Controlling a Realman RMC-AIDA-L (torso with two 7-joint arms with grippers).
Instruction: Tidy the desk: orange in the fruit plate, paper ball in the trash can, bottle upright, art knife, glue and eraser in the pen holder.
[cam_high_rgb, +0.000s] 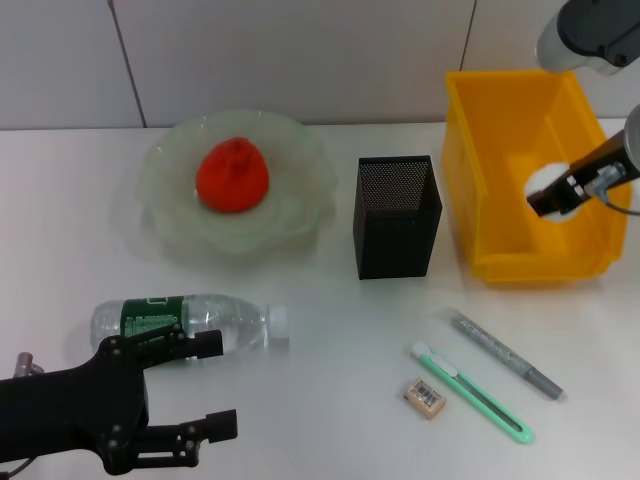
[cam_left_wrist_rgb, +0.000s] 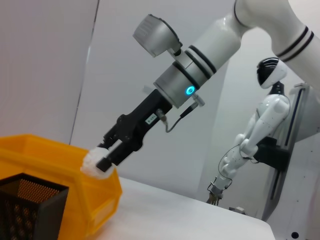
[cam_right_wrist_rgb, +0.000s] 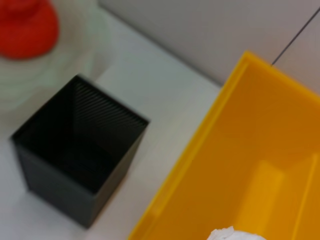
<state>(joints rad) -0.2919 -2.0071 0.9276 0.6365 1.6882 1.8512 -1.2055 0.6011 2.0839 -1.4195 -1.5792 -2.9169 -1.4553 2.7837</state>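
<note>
Nearest us in the head view, lower left, our left gripper (cam_high_rgb: 205, 385) spreads its fingers empty just below the toppled bottle (cam_high_rgb: 190, 322), probably lined up to right it. Upper left, the orange (cam_high_rgb: 231, 175) already rests in the fruit plate (cam_high_rgb: 300, 215). At the right edge our right gripper (cam_high_rgb: 545, 196) pinches the paper ball (cam_high_rgb: 541, 182) over the trash can (cam_high_rgb: 480, 150), ready to drop it. Eraser (cam_high_rgb: 424, 396) lies lower centre, below the pen holder (cam_high_rgb: 397, 215)

From the left wrist, we see the right gripper (cam_left_wrist_rgb: 102, 157) clamped on the paper ball (cam_left_wrist_rgb: 92, 161) above the bin's rim

From the right wrist, the ball (cam_right_wrist_rgb: 235, 234) peeks in at the bottom edge over the bin
</note>
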